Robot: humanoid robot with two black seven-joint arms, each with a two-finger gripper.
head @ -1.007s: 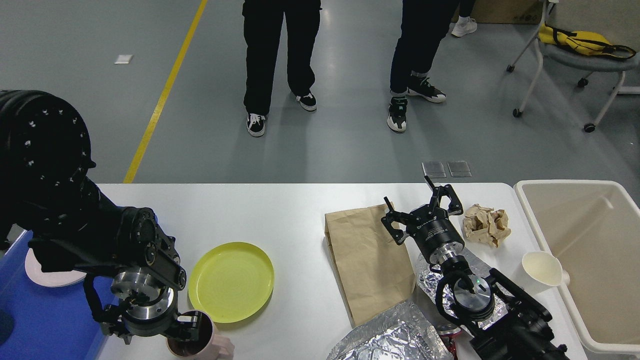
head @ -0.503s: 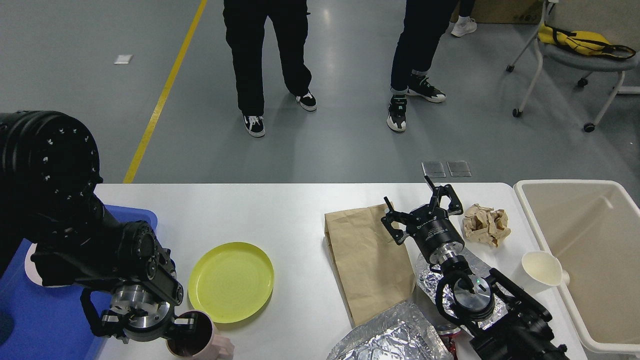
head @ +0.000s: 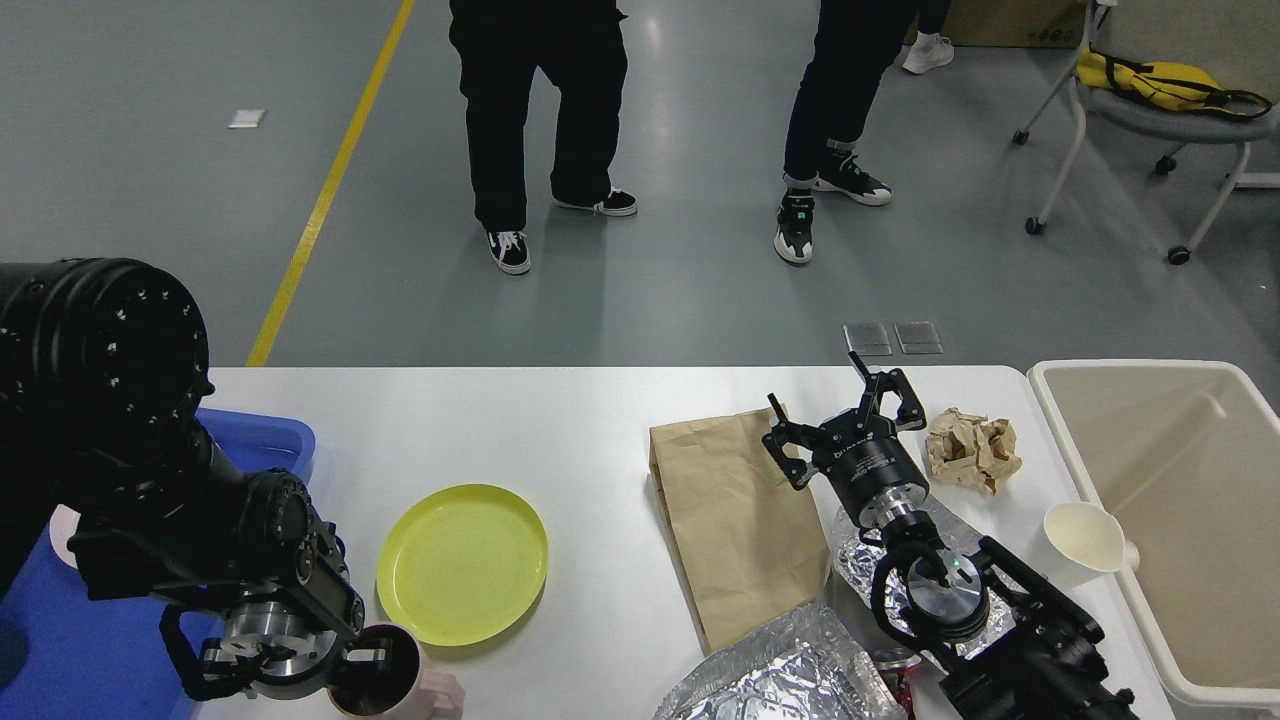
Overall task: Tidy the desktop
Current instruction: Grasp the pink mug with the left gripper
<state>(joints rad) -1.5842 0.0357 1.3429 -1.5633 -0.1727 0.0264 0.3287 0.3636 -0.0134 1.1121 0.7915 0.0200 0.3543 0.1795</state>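
The white desktop [head: 560, 420] holds a yellow plate [head: 462, 563], a flat brown paper bag [head: 735, 525], a crumpled brown paper ball [head: 972, 448], a white cup [head: 1085, 537] standing upright and crumpled foil sheets [head: 790, 670]. My left gripper [head: 372, 668] is at the near left edge, open at the rim of a pink cup [head: 425, 690] with a dark inside. My right gripper [head: 845, 410] is open and empty, fingers spread, above the bag's right edge and left of the paper ball.
A blue tray [head: 90, 650] stands at the left with a pale dish [head: 62, 530] partly hidden by my left arm. A beige bin [head: 1180, 480] stands at the right. A red can [head: 895, 668] lies under my right arm. Two people stand beyond the desktop.
My left arm has moved down at the pink cup, uncovering the blue tray's far corner. The right arm has not moved. One person has shifted feet.
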